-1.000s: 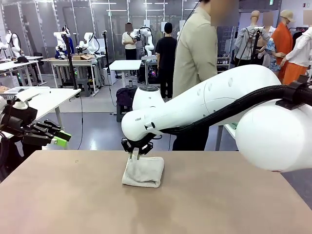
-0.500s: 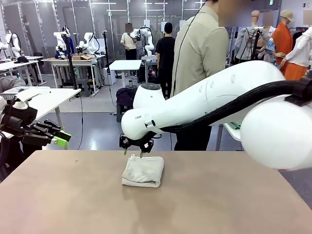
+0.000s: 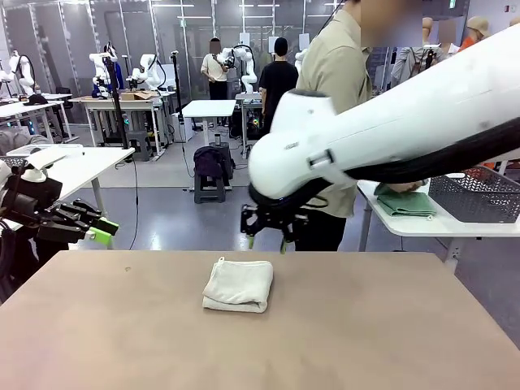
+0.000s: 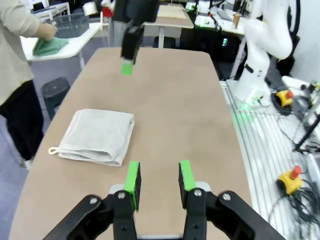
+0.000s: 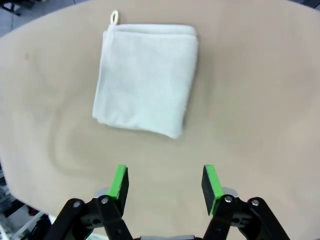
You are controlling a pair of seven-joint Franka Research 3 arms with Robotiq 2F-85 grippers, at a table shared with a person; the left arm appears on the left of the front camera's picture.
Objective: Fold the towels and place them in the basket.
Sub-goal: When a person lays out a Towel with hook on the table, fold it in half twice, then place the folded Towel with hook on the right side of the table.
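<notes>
Towel (image 3: 238, 284) was found folded. Right gripper (image 5: 165, 182) and left gripper (image 4: 158, 177) were held released. Grasping it for the basket (image 3: 479, 199) was judged next.

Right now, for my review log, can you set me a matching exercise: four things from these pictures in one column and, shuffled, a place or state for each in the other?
Things:
1. white towel
2. green towel
3. basket
4. right arm's jaws

Places or states:
A. open, in the air over the brown table
B. dark wire mesh, on the white side table
C. folded, lying on the brown table
D. lying on the white side table, beside the basket

Pairs: 1-C; 2-D; 3-B; 4-A
</notes>
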